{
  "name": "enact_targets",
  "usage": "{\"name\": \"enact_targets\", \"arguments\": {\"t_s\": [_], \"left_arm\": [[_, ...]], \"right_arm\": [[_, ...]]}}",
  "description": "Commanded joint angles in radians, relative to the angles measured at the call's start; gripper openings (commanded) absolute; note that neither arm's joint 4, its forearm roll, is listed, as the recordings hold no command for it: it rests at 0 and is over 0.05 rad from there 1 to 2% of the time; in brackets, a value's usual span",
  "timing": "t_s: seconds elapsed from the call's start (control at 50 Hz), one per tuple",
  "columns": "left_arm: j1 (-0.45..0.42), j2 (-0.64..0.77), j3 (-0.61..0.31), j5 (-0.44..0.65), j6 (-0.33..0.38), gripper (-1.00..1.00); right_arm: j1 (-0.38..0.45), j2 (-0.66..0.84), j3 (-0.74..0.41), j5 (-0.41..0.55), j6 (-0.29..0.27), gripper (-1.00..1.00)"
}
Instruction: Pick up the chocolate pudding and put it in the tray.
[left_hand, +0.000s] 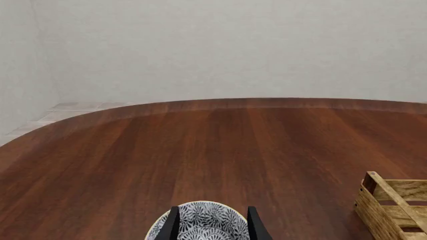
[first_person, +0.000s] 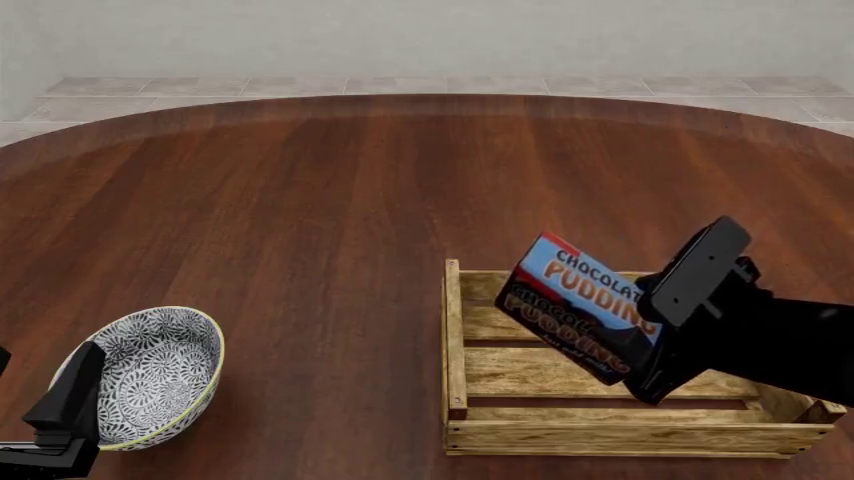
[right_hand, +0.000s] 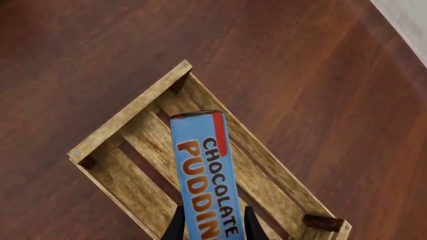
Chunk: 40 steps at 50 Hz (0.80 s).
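The chocolate pudding (first_person: 583, 302) is a small carton with a blue top and dark brown front. It hangs tilted over the tray (first_person: 455, 345), a shallow crate of light wooden slats. My right gripper (first_person: 650, 345) is shut on the carton's near end. In the right wrist view the chocolate pudding (right_hand: 205, 170) sticks out between the two dark fingers (right_hand: 175, 226), above the tray (right_hand: 127, 117). My left gripper (first_person: 60, 415) sits low at the near left, open, beside the bowl. The left wrist view shows only a corner of the tray (left_hand: 389, 207).
A round white-and-dark patterned bowl (first_person: 154, 375) stands at the near left, and the bowl (left_hand: 200, 220) lies just beyond my left fingertips (left_hand: 171, 226). The dark wooden table (first_person: 334, 200) curves away to a far edge, with pale floor tiles and a wall behind.
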Motion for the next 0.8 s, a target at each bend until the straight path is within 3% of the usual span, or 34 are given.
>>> {"name": "enact_targets", "arguments": {"t_s": [0.02, 0.8], "left_arm": [[0.000, 0.000, 0.000, 0.000, 0.000, 1.00], [0.000, 0.000, 0.000, 0.000, 0.000, 1.00]], "right_arm": [[0.001, 0.017, -0.002, -0.004, 0.014, -1.00], [0.013, 0.074, -0.003, -0.030, 0.012, -1.00]]}}
